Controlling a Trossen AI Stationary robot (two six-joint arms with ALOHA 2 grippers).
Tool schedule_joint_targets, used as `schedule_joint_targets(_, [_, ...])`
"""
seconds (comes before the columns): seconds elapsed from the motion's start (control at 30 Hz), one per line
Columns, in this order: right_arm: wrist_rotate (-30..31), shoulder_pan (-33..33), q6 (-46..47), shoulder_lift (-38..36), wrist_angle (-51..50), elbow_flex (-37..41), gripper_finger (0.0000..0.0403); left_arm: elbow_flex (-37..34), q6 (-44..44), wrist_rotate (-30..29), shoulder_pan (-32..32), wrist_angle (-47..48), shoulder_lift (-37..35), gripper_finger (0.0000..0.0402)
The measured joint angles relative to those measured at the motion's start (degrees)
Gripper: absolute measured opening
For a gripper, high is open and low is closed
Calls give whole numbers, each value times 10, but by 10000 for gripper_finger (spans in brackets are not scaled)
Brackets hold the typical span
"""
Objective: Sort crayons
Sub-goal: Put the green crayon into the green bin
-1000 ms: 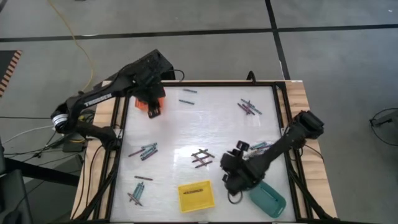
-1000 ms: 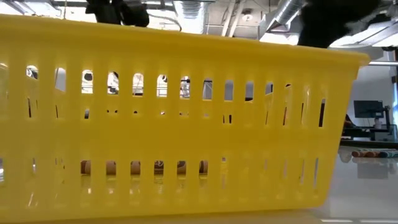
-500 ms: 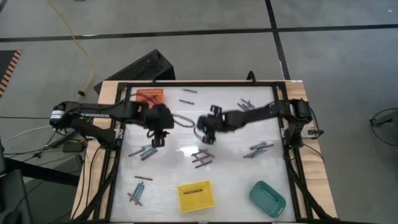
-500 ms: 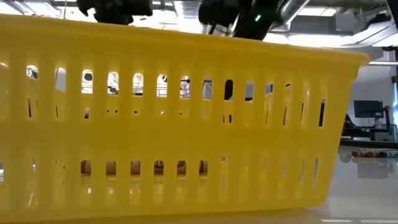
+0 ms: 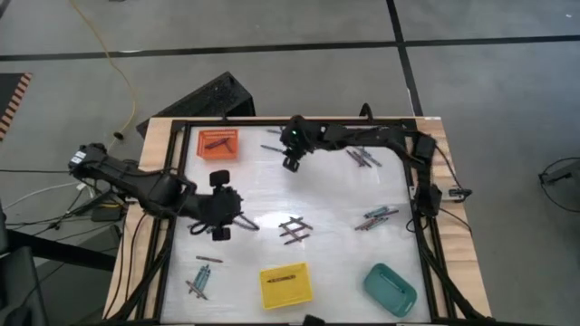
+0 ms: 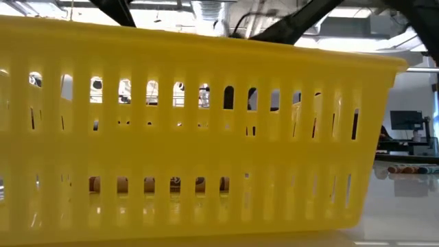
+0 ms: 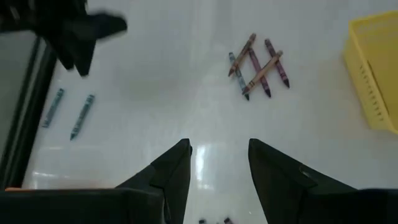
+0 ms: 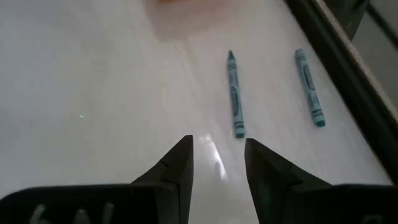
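White tabletop point(image 8: 93, 93): two teal crayons point(image 8: 235, 93) lie just beyond the right gripper's point(image 8: 217, 163) parted, empty fingers.

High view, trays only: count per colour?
Orange tray: 1
Yellow tray: 1
Teal tray: 1
Total: 3
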State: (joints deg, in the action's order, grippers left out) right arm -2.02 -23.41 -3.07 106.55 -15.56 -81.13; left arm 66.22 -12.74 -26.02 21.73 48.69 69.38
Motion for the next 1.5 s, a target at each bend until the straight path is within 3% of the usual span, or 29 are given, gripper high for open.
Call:
schedule_joint_targets(0.23, [-12,-15,-8,107,-99,-165,137,-5,-31,-60,47,2,0,150])
schedule_joint_targets(0.67, [-3,-22,-30,261,-249,-379,136,-35,-86,-40,74,0,0,150])
schedule_joint_targets(1.03, [-13,-35,-14,296,-305,-407,126,-35,-90,-59,103,-7,-1,150])
schedule_joint_targets(1.33, [-4,-11,-24,296,-350,-407,18,-35,-85,-64,105,-10,-1,150])
schedule_joint_targets(1.5, [0,6,-30,293,-371,-407,6,-35,-85,-64,105,-13,-1,150])
